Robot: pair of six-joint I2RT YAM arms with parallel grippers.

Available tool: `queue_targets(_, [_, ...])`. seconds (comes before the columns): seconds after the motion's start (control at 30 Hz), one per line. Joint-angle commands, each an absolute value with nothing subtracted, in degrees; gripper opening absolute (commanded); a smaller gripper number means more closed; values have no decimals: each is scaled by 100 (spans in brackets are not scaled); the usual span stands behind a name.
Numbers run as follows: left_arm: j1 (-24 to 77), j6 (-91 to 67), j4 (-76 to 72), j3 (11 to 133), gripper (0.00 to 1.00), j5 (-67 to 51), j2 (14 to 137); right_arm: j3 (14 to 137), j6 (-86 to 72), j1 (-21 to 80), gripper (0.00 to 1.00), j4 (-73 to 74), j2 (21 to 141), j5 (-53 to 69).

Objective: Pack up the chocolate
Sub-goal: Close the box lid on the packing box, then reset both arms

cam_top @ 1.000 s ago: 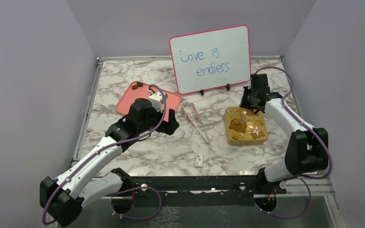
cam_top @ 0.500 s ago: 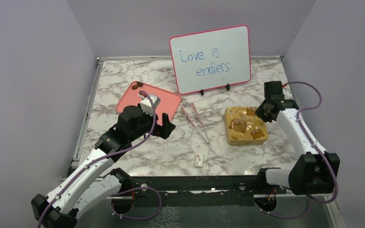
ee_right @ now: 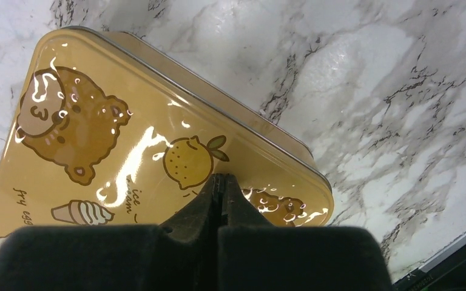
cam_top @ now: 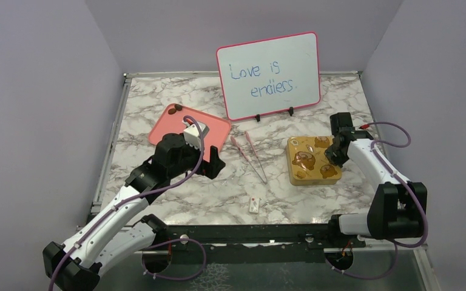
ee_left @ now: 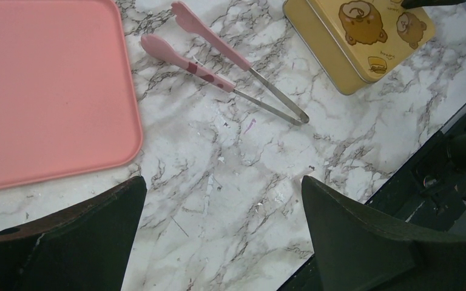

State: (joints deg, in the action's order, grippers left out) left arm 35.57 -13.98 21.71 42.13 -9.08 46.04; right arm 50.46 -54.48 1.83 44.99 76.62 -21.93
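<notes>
Hovering my shut, empty right end effector point(ee_right: 219, 182) over the closed gold box point(ee_right: 127, 139) (left end effector point(ee_left: 222, 182) gaping wide); chocolate point(cam_top: 175, 109) is sitting at the pink tray's point(cam_top: 216, 126) far-left corner; lid-lifting is probably coming next.

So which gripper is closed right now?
The right gripper, jaws pressed together, pointing at the gold bear-print tin; the left gripper stands wide open near the pink tray.

Two chocolates point(cam_top: 172, 110), one tray point(cam_top: 218, 126), one tin point(cam_top: 309, 163)
</notes>
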Motion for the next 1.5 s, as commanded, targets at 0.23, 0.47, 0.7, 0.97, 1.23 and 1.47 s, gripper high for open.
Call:
queue_targets(0.23, [3533,-1260,2232,4260,99,-924,4571,5159,-5488,167,1,4821,7467,-2802])
queue_targets(0.47, [3533,-1304,2261,4206,99,-581,4544,5083,-5317,167,1,4641,7758,-2947])
queue_targets(0.7, [3533,-1739,2199,4055,99,320,4311,5326,-3541,167,1,3954,7583,-1873])
queue_targets(0.97, [3533,-1906,2224,3948,99,1052,3880,5581,-2785,176,13,3999,7486,-727])
queue_targets(1.23, [3533,-1866,2326,4050,99,1115,3961,5049,-2064,184,29,3451,6346,1112])
queue_targets(1.47, [3533,-1674,2243,4056,99,1031,4024,4381,-1699,185,100,3436,5087,2670])
